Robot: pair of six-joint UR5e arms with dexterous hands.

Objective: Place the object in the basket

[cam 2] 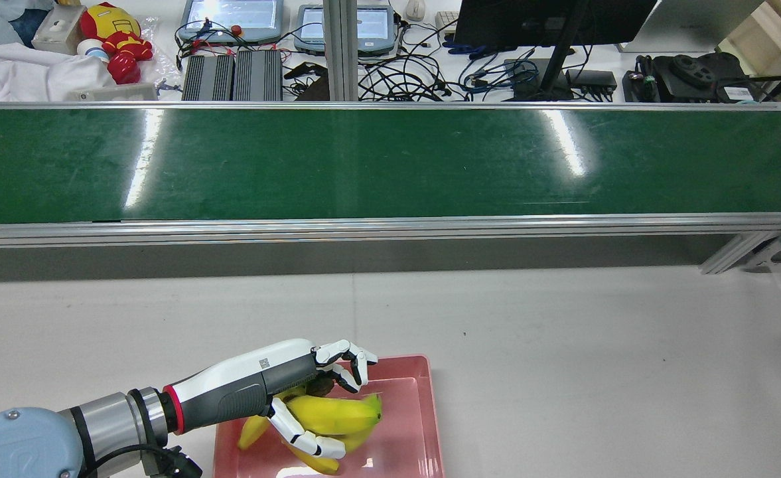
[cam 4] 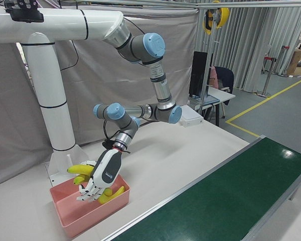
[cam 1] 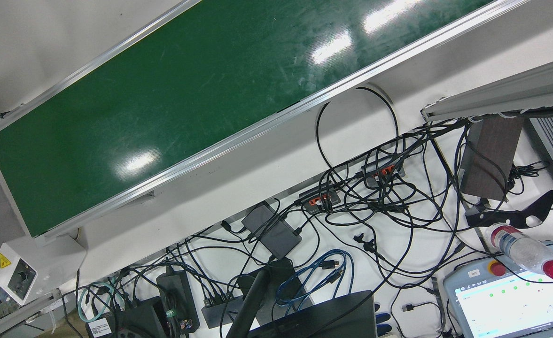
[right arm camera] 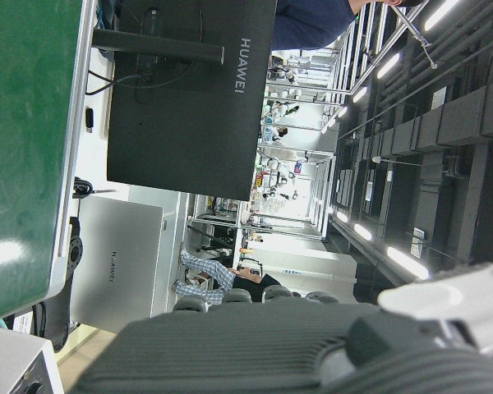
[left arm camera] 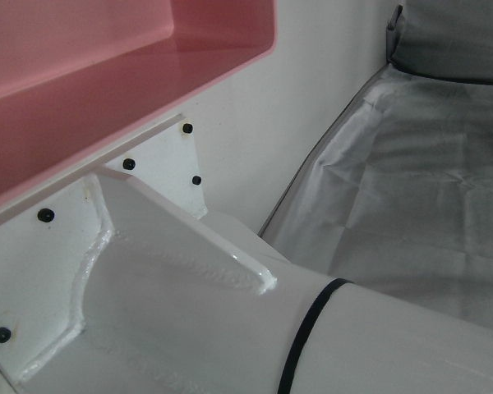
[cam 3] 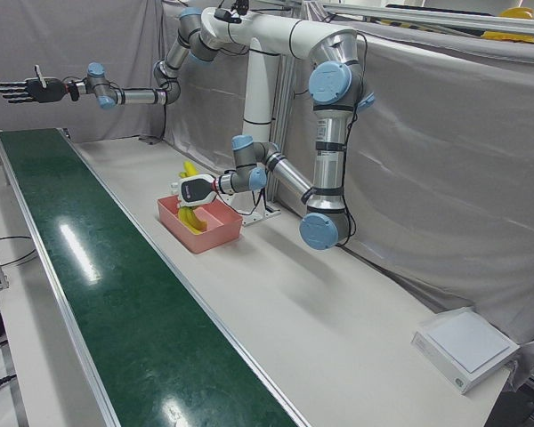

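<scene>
From the rear view I had my left hand (cam 2: 314, 392) open around the banana bunch (cam 2: 334, 415), fingers and thumb spread apart. The bunch sat low over the pink basket (cam 2: 423, 425) at the near edge of the counter (cam 2: 563, 345); I could not tell whether the fruit touched the basket floor, since the hand and the frame's lower edge hid the underside. The basket's near end was cut off in that view.

The right-front view showed the same open hand from the side, bananas sticking out either side of the palm above the basket. The left hand's own camera gave only the basket's pink wall (left arm camera: 107, 74) and the white pedestal base (left arm camera: 148, 271); no banana showed there.

Apart from a blurred close-up in its own camera, my right hand (cam 3: 22, 90) appeared only in the left-front view, held high beyond the far end of the green conveyor (cam 3: 116, 294), fingers spread flat, nothing in it. It was small and distant there.

The front view showed just conveyor and a tangle of cables (cam 1: 375, 202); no arm.
</scene>
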